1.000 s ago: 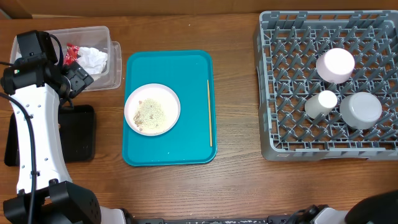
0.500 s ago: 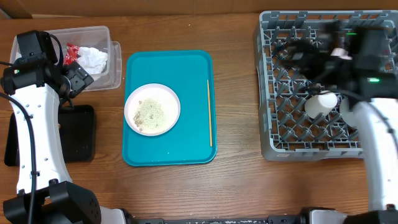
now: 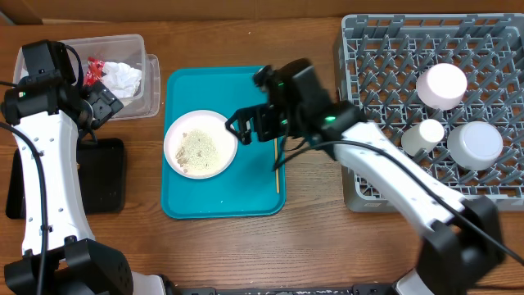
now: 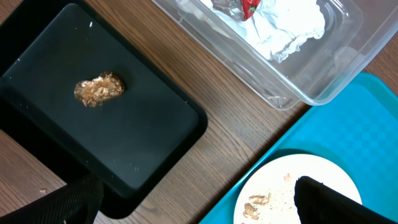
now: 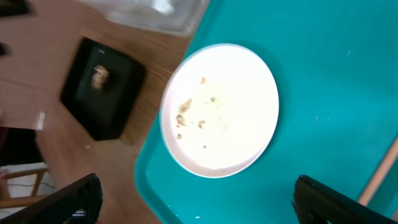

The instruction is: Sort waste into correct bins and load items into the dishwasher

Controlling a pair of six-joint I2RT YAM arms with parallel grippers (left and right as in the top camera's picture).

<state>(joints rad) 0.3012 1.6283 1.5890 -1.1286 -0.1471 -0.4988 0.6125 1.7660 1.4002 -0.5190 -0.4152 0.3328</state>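
Along the table's right side sits the grey dish rack (image 3: 377, 74), with two round white dishes (image 3: 442, 86) and a small cup (image 3: 423, 135) among its pegs, so loading looks partly done. At centre lies the teal serving tray (image 3: 246, 192), carrying the last plate (image 3: 201, 143) and a thin wooden stick (image 3: 276, 176) along its right edge. The right gripper (image 3: 239, 129) moves well above the plate's right rim with its jaws spread wide and nothing in them, probably lined up to take the plate by its edge. At far left, the clear tub (image 3: 151, 82) holds a crumpled white napkin (image 3: 124, 78) and a red wrapper (image 3: 94, 67). The black tray (image 4: 124, 143) just in front of it holds one brown food scrap (image 4: 98, 89), so the two bins appear to separate dry rubbish from food. The left gripper (image 4: 199, 199) hovers between the bins and the plate, jaws wide apart and empty. The plate itself is white, round and shallow, with pale rice-like crumbs (image 5: 202, 115) across its middle. These likely need tipping out before the plate goes in the rack.
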